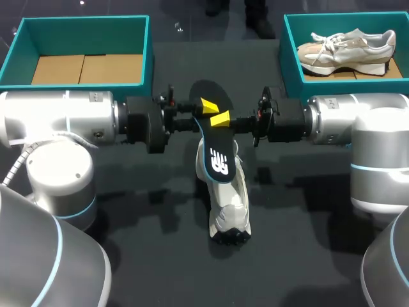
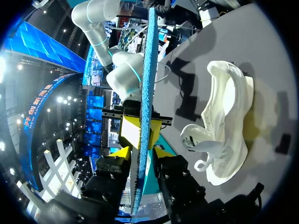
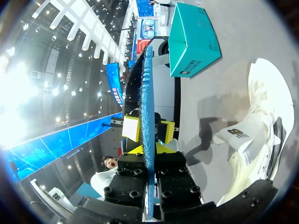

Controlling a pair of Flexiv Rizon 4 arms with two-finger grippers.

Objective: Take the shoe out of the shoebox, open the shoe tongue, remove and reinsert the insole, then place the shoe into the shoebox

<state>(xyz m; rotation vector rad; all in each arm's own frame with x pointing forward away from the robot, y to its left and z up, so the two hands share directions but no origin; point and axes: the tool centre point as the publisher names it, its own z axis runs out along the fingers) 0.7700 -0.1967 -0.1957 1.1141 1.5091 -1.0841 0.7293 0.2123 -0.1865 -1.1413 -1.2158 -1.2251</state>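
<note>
left gripper (image 1: 206,106) and right gripper (image 1: 220,119) both clamped on the black insole (image 1: 214,137) from opposite sides, holding it over the white shoe (image 1: 230,204) sitting mid-table (image 1: 140,211).

Dark table (image 1: 300,211); spare beige sneaker (image 1: 348,48) in right teal box (image 1: 289,64)

I hold the black, blue-backed insole (image 1: 217,160) above the white shoe (image 1: 230,204) lying mid-desk (image 1: 300,230); the left teal shoebox (image 1: 148,51) sits open.
</note>
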